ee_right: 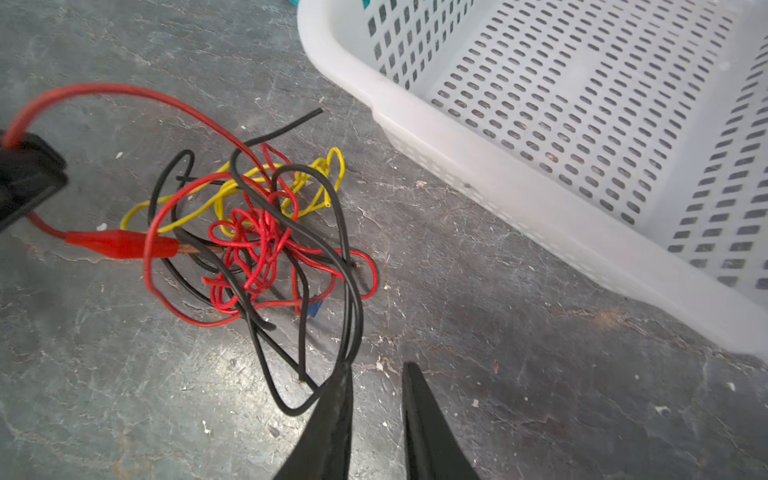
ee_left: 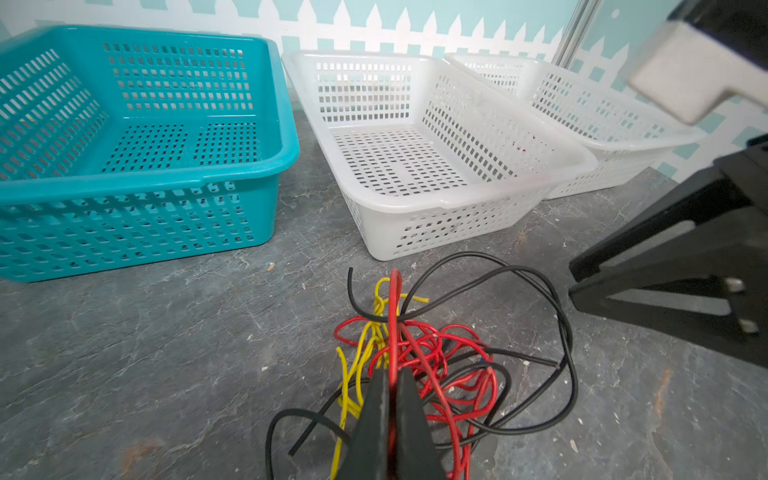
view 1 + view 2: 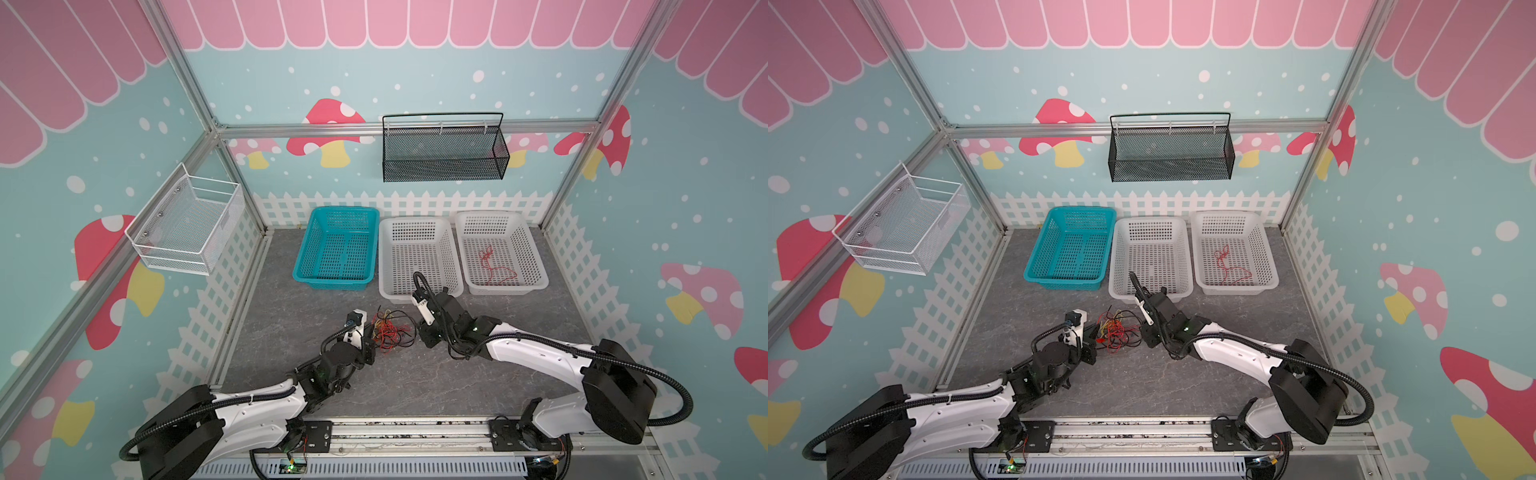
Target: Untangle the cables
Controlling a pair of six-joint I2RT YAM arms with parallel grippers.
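The cables (image 3: pixel 390 330) (image 3: pixel 1119 330) lie in a red, yellow and black tangle on the grey table between my two grippers. My left gripper (image 2: pixel 392 372) (image 3: pixel 371 334) is shut on a red cable (image 2: pixel 393 316) that rises from the tangle (image 2: pixel 419 353). A red clip (image 1: pixel 120 244) lies at the tangle's edge near that gripper. At the other side of the tangle (image 1: pixel 257 232), my right gripper (image 1: pixel 378 365) (image 3: pixel 423 337) stands partly open, well above the table. Nothing is between its fingers, and black loops (image 1: pixel 349 316) lie below and beside them. Another red cable (image 3: pixel 494 266) lies in the right white basket (image 3: pixel 505 289).
Along the back stand a teal basket (image 3: pixel 330 280), a middle white basket (image 3: pixel 399 293) close behind my right wrist, and the right white one. A black mesh basket (image 3: pixel 444 153) and a white wire basket (image 3: pixel 187 224) hang on the walls.
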